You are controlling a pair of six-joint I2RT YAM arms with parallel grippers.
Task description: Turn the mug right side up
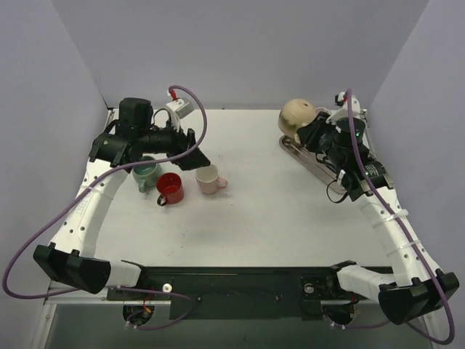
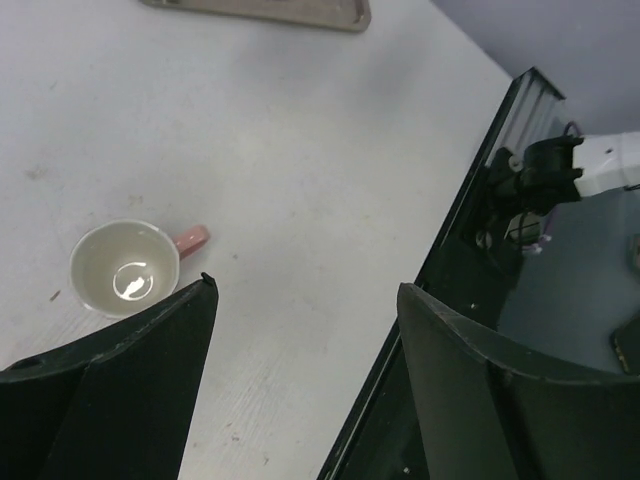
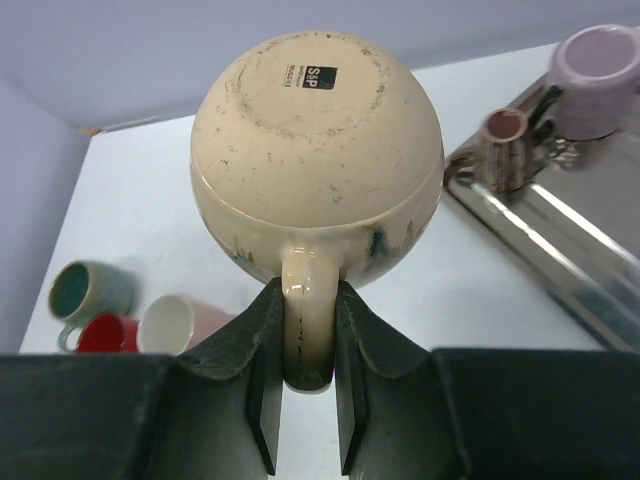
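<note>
Cream round-bodied ceramic mug (image 3: 315,140): position? (Operator)

Upper right of the overhead view, at the far end of the flat metal tray (image 1: 314,161). Its base, with a small printed mark, faces the right wrist camera. The mouth points away and is out of sight. The mug does not touch the tray. (Inspector)

Right end effector (image 3: 307,300): state? (Operator)

Jaws narrow, clamped on the mug's loop handle, one black finger on each side of it. (Inspector)

Left end effector (image 2: 300,340): state? (Operator)

Jaws wide apart, nothing between them. It sits at the upper left of the overhead view, above the white worktop (image 1: 276,218). (Inspector)

Other items on the worktop? (Operator)

Three small cups grouped left of centre in the overhead view, well apart from the cream mug. The pink-handled cup with a pale interior (image 2: 125,267) stands mouth up, at the lower left of the left wrist view beside the left finger. The red cup (image 1: 169,189) is just left of it, and the teal cup (image 1: 147,174) is farther left, partly under the left arm. (Inspector)
</note>
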